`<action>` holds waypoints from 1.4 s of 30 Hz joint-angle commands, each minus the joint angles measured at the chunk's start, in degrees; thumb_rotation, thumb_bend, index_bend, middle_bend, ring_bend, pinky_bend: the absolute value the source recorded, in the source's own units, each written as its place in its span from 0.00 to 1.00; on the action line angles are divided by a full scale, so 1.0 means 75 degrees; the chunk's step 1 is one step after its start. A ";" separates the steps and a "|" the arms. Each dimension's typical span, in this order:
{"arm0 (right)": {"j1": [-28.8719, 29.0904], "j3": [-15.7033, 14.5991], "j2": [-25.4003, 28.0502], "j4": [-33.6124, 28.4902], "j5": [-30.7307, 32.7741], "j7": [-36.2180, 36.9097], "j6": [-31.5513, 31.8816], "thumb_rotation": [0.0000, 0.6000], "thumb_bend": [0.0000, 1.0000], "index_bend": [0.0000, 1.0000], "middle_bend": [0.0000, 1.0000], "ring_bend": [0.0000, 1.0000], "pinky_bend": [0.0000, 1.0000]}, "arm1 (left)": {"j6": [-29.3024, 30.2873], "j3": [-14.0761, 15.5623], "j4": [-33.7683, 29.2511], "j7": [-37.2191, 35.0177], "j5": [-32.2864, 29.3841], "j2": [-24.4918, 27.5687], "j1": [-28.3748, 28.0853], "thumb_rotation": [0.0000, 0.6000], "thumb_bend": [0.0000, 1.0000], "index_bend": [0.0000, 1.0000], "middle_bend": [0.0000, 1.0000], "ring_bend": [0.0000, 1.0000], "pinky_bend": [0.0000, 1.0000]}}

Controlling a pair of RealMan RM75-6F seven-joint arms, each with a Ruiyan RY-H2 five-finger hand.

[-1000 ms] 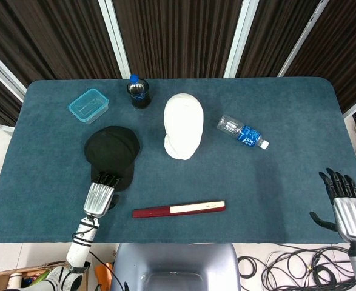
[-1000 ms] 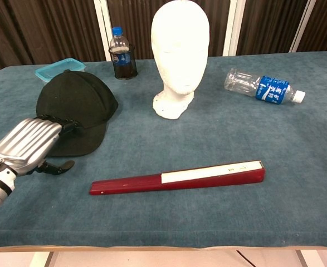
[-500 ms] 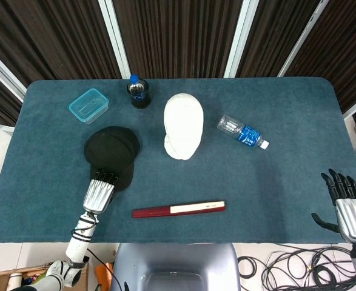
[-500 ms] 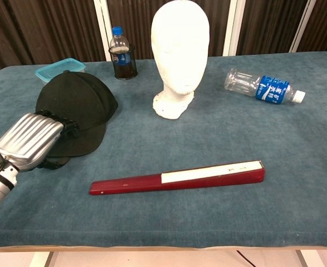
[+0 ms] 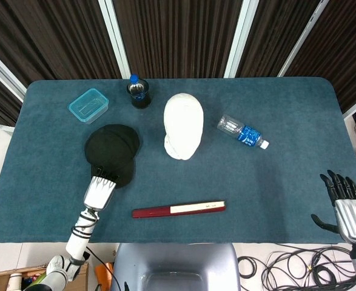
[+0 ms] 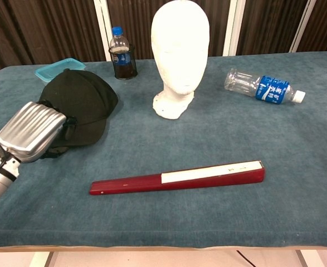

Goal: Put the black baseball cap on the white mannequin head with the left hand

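The black baseball cap (image 5: 112, 151) lies left of the white mannequin head (image 5: 184, 124), which stands upright at the table's middle. My left hand (image 5: 100, 191) grips the cap's brim from the near side, fingers on top. In the chest view the brim of the cap (image 6: 79, 103) is tilted up off the cloth in the left hand (image 6: 32, 130), and the crown looks bunched. The mannequin head (image 6: 180, 50) is bare. My right hand (image 5: 349, 209) hovers over the table's right front corner with fingers spread and nothing in it.
A teal lidded box (image 5: 88, 105) and a dark bottle (image 5: 139, 92) stand behind the cap. A clear water bottle (image 5: 243, 132) lies right of the mannequin head. A long red folded fan (image 5: 179, 209) lies near the front edge, right of my left hand.
My left hand closed further on the brim. The brim has risen off the cloth and the crown has bunched toward the back. The right hand barely moved.
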 commanded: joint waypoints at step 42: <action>0.0064 0.0019 0.0117 -0.0069 0.0046 0.0172 -0.0153 1.00 0.12 0.00 0.00 0.00 0.00 | 0.2521 -0.1340 -0.4554 0.2706 -0.0042 0.3770 -0.2961 1.00 0.54 0.75 0.78 0.62 0.43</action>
